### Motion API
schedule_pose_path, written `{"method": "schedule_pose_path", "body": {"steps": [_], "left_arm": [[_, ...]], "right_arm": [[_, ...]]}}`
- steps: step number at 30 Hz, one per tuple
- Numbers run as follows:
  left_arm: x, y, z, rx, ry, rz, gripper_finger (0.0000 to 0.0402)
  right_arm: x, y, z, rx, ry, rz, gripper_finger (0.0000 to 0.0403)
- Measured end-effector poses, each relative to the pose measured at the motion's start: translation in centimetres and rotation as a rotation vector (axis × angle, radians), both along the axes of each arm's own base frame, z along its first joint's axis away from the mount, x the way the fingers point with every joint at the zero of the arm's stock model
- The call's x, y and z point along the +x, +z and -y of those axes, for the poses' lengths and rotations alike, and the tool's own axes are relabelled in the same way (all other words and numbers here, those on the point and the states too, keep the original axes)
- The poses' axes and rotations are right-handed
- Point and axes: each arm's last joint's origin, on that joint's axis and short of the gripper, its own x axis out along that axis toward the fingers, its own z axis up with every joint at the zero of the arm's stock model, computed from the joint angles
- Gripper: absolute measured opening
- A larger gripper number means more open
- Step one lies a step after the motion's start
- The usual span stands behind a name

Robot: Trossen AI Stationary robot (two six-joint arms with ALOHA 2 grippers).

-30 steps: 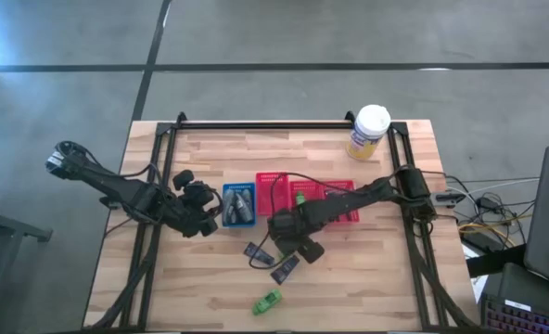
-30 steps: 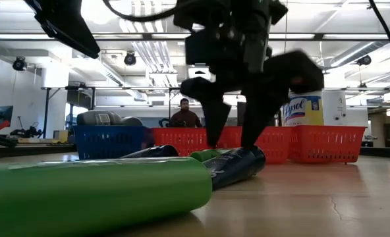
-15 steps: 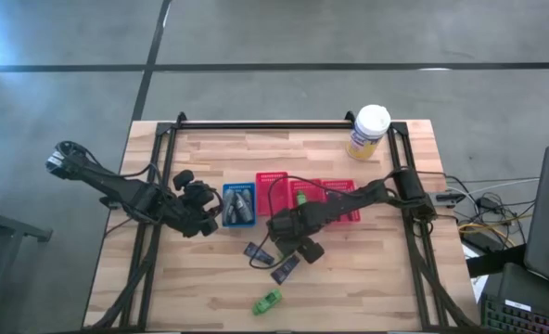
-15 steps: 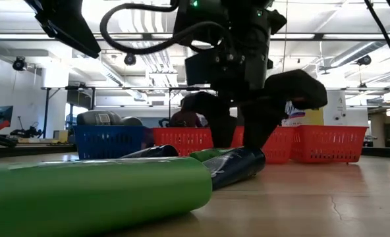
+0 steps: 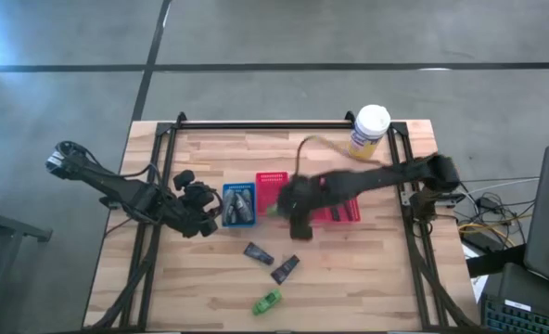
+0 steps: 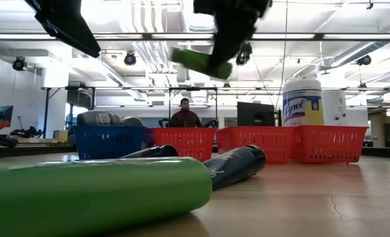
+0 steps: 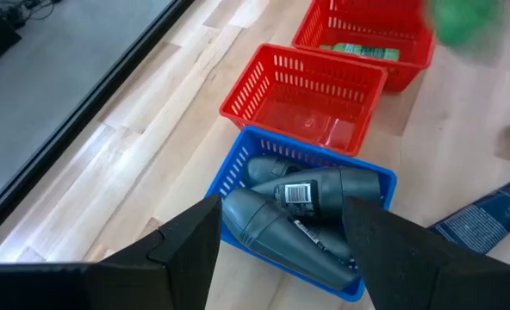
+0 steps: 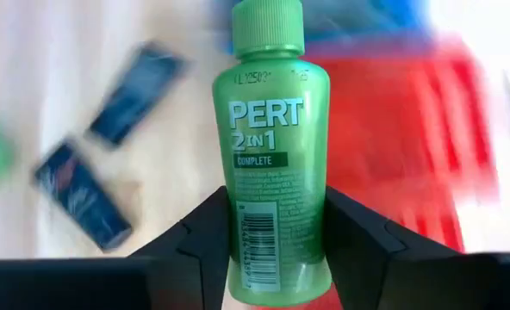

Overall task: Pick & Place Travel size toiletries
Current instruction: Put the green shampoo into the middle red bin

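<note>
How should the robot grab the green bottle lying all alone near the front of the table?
Probably from straight above, pinching the middle of the body. The green bottle on the table lies flat on its side with bare wood around it, so fingers fit down either long side. Close across its narrow width, not end to end. The right gripper already holds another green bottle by its lower body.

Both arms are matte black, chunky jointed segments with thin black cables looping alongside. The left gripper [image 7: 281, 250] has broad, flat, angular black fingers; the right gripper [image 8: 276, 245] looks the same, plain black, no visible markings.
</note>
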Motion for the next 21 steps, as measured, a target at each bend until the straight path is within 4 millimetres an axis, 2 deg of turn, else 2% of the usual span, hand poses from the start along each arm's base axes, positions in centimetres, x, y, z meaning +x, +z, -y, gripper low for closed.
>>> {"method": "schedule_pose_path", "body": {"steps": [2,4,8,12,14,18,21], "left_arm": [[0.1,0.0,0.0,0.002,-0.011,-0.006,0.0245],[0.1,-0.1,0.1,0.018,-0.043,-0.027,0.0245],[0.5,-0.7,0.5,0.040,-0.162,-0.083,0.0245],[1.4,-1.7,1.4,-0.015,-0.340,-0.091,0.0245],[2.0,-2.3,2.1,-0.065,-0.431,-0.079,0.0245],[2.9,-3.4,3.0,-0.118,-0.528,-0.081,0.0245],[3.7,-3.9,3.5,-0.163,-0.553,-0.081,0.0245]], "right_arm": [[-1.5,0.2,2.3,0.129,-0.320,-0.044,0.0146],[-3.0,-0.9,4.2,0.261,-0.573,-0.099,0.0143],[-4.9,-4.0,5.8,0.361,-0.876,-0.100,0.0152],[-6.0,-6.4,5.9,0.416,-1.061,-0.070,0.0186],[-6.4,-6.9,5.8,0.439,-1.118,-0.056,0.0205],[-6.9,-6.1,5.4,0.444,-1.084,-0.038,0.0242],[-7.4,-4.7,5.1,0.422,-1.023,-0.008,0.0266]]}}
